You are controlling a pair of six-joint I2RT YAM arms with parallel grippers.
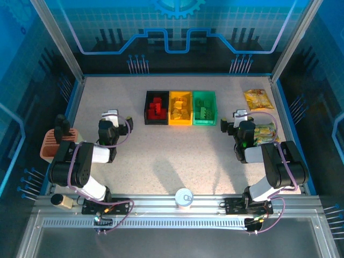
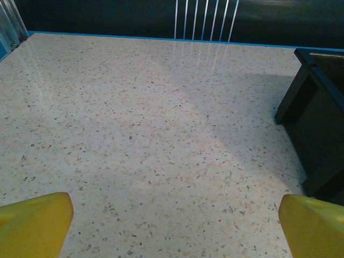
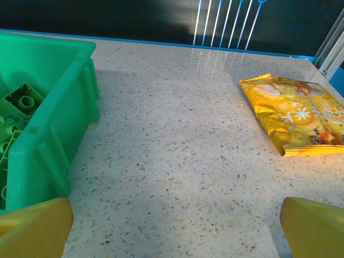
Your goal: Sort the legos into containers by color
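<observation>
From the top camera: three containers in one tight row on the table (image 1: 161,156), far from the arm bases. In the middle the yellow bin (image 1: 180,123), with the black bin (image 1: 156,123) against its left side and the green bin (image 1: 204,123) against its right side. Sorted by colour: red legos (image 1: 157,107) in the black bin, yellow legos (image 1: 180,109) in the yellow bin, green legos (image 1: 204,112) in the green bin. Left gripper (image 1: 111,115) well to the left of the yellow bin, right gripper (image 1: 240,114) to its right, beyond the green bin. Jaws hard to judge from this height.

From the left wrist: yellow fingers (image 2: 35,226) in the two bottom corners, spread wide, with only bare speckled table between. At the right edge a dark corner of the black bin, inside not visible.

From the right wrist: again yellow fingers (image 3: 35,228) spread wide, nothing gripped. At the left the ribbed wall of the green bin, with studded green bricks inside, much clearer than from above. To the right a snack packet (image 3: 295,113) lying flat, well apart from that bin
</observation>
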